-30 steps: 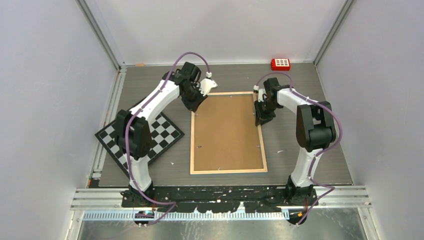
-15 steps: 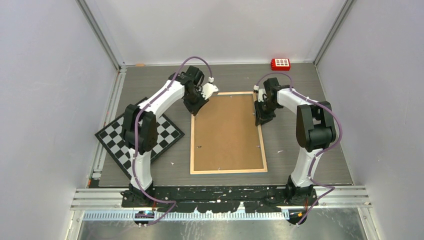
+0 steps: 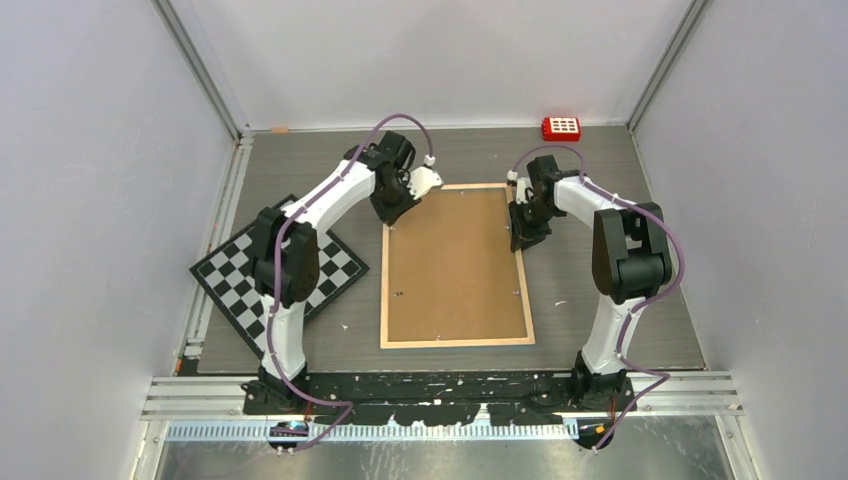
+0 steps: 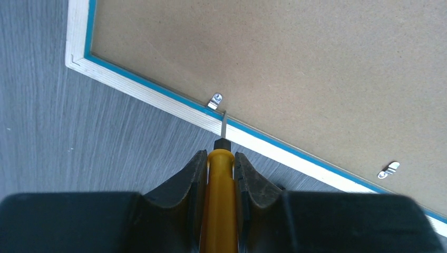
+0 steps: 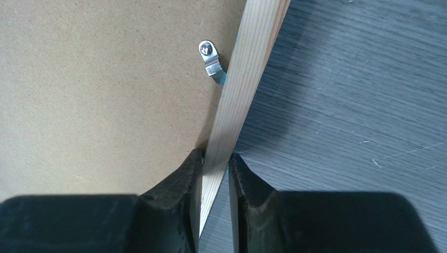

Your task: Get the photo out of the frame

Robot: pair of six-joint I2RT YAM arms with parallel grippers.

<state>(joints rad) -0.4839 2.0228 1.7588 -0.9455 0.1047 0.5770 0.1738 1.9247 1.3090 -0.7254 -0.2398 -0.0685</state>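
The frame [image 3: 455, 265] lies face down on the table, its brown fibreboard back up with a light wood edge. The photo is hidden beneath it. My left gripper [image 3: 393, 207] is at the frame's far left edge, shut on a yellow-handled screwdriver [image 4: 221, 200]. The screwdriver's metal tip sits over the wood edge, right by a small metal clip [image 4: 216, 100]. In the left wrist view the gripper [image 4: 220, 155] points at the frame [image 4: 290, 58]. My right gripper [image 3: 520, 235] is shut on the frame's right wood edge [image 5: 248, 68], seen in its wrist view [image 5: 216, 155] just below another clip [image 5: 211, 59].
A black-and-white chequered board [image 3: 300, 275] lies left of the frame, under the left arm. A red block with white dots [image 3: 561, 127] sits at the back right. Another clip [image 4: 388, 169] shows further along the frame's edge. Walls close in on three sides.
My left arm has swung its elbow rightward and shifted the wrist slightly towards the frame's far left corner, still holding the screwdriver. The right arm and the frame have not moved.
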